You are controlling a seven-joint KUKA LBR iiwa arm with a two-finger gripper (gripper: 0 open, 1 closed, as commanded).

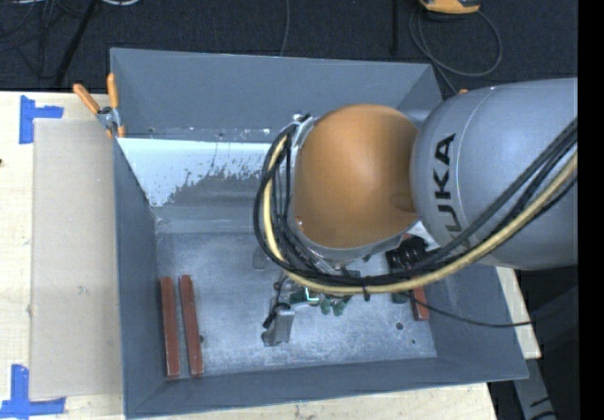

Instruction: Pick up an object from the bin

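Arm [491, 173] is in from the right. Its orange wrist cover [354, 177] sits over the middle of the bin [217, 248], with a cable loop [272, 210] round the cover's left side.

The jaws hang below the cover, down at the bin floor, roughly mid-way along the front edge and a bit in from it. The cover and cables hide most of them, so I can't tell whether they're spread or pressed together. I can't see anything pinched in them.

Things I can pick out on the floor:
- Two red-brown sticks [191, 324], flat and long, lie side by side, touching or nearly so. They run parallel to the left wall, near the front-left corner, well apart from the jaws.
- A short red-brown piece [419, 305] is near the right wall towards the front-right corner, partly under the arm. I can't make out its full shape.
- Small dark-green bits [330, 305] sit just right of the jaws, under the cover's edge. They're too small for me to say whether they're a loose thing or part of the robot.

The jaws are on bare scuffed floor between the sticks and the short piece, closer to the green bits than to either. Candidate things are the sticks at front-left and the piece at right.
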